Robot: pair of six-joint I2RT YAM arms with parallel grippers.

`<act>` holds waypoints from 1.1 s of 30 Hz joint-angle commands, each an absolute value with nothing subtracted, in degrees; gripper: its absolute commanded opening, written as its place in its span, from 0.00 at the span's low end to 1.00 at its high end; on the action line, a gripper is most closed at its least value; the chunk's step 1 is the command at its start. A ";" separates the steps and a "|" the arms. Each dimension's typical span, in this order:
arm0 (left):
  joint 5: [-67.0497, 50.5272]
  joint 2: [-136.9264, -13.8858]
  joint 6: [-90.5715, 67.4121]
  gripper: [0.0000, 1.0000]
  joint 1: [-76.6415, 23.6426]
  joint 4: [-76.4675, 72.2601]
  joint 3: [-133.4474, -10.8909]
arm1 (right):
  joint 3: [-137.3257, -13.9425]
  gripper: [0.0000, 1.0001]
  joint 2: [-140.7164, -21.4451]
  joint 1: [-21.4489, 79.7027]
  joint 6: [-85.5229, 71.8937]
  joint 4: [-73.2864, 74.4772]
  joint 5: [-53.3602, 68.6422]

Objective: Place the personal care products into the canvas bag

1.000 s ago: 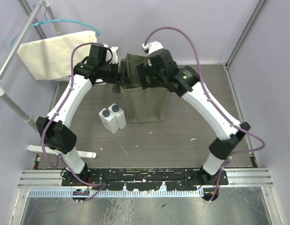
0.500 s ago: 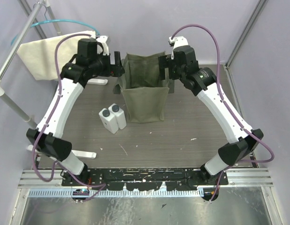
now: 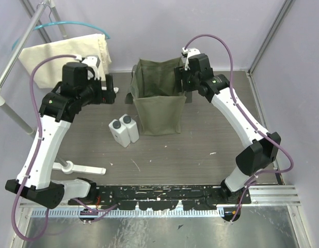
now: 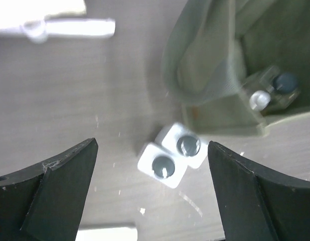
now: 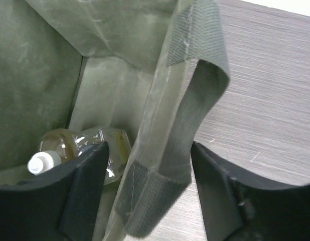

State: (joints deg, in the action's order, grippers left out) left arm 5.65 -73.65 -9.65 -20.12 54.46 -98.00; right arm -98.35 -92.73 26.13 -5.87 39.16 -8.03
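Left end effector (image 4: 155, 191): apart, above two white rectangular grey-capped bottles (image 4: 172, 154) on bench (image 3: 201, 150) beside olive-green canvas bag (image 3: 159, 114) | right end effector (image 5: 150, 196): apart, straddling bag wall | two clear amber-liquid bottles (image 5: 87, 145): inside bag

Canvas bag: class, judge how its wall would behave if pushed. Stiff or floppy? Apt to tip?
Probably floppy: on the canvas bag the rim sags and the handle droops. A push would likely buckle the wall, not slide it. Tipping seems unlikely: broad base, bottles sit inside.
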 commanded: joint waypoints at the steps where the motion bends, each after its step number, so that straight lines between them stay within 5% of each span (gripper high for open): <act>1: 8.83 -71.05 -12.25 0.98 -19.92 61.44 -90.38 | -100.50 0.63 -94.82 25.76 -5.20 36.14 -5.16; 6: 6.98 -70.23 -13.88 0.98 -19.94 61.97 -84.30 | -103.24 0.30 -97.19 25.80 -4.41 37.64 -4.77; 11: 3.10 -70.21 -14.14 0.98 -19.96 60.23 -79.62 | -103.78 0.10 -97.68 25.79 -4.15 38.10 -4.92; 33: 8.90 -86.24 -44.62 0.98 -19.93 77.34 -89.94 | -101.97 0.08 -97.38 25.71 -3.12 39.61 -7.41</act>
State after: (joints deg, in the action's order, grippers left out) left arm 7.97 -84.82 -36.45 -20.08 74.63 -89.27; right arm -101.10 -98.30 26.02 -4.58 39.77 -5.91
